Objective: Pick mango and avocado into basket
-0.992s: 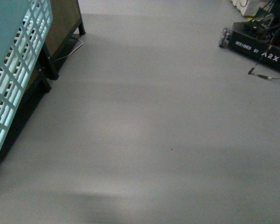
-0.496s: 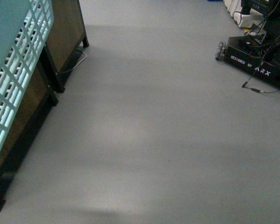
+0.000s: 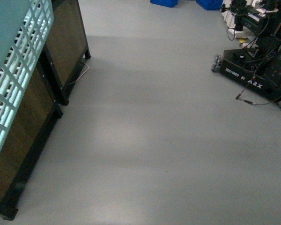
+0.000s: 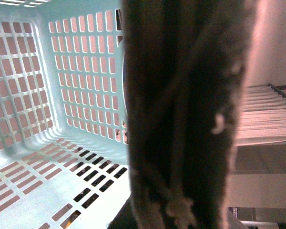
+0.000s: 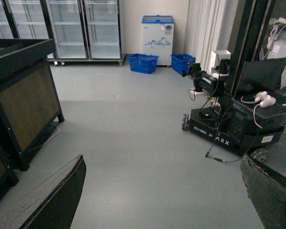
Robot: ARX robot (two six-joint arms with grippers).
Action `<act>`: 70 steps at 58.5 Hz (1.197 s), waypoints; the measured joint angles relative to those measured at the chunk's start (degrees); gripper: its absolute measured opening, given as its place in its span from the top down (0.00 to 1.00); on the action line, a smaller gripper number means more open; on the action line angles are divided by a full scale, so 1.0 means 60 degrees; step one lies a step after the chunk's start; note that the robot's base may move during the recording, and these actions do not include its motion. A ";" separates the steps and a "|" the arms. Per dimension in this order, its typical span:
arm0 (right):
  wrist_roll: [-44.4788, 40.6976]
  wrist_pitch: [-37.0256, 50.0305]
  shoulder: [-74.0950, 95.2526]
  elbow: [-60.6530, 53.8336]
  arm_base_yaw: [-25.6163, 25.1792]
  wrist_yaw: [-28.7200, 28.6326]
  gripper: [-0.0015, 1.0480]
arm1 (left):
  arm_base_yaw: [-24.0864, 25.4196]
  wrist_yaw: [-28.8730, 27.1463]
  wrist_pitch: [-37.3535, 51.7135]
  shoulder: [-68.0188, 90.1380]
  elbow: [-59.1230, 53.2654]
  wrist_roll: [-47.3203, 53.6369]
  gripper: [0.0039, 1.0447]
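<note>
1. Close against the left gripper, the basket's brown handle (image 4: 181,119) fills the wrist view. It hides the jaws, so their state cannot be told. The basket (image 3: 14,70) hangs beside dark-framed display stands (image 3: 61,51).
2. The part of the basket floor that shows holds no fruit, and neither the mango nor the avocado appears in any view.
3. The right gripper (image 5: 162,164) gapes wide and empty above bare grey floor (image 3: 154,131), with another ARX base (image 5: 219,133) ahead to its right.
4. The step in hand is probably the approach to the fruit. The next move calls for bringing the produce into view before any reach.
</note>
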 joint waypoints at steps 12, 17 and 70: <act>0.0000 0.0000 0.0000 0.0000 0.0000 0.0000 0.07 | 0.0000 0.0000 0.0000 0.0000 0.0011 0.0004 0.95; 0.0000 0.0000 0.0000 0.0000 0.0000 0.0000 0.07 | -0.0004 0.0000 0.0000 0.0000 0.0015 0.0004 0.95; 0.0004 0.0007 0.0004 0.0004 0.0004 0.0033 0.07 | -0.0015 0.0153 -0.0007 -0.0062 0.0047 -0.0066 0.95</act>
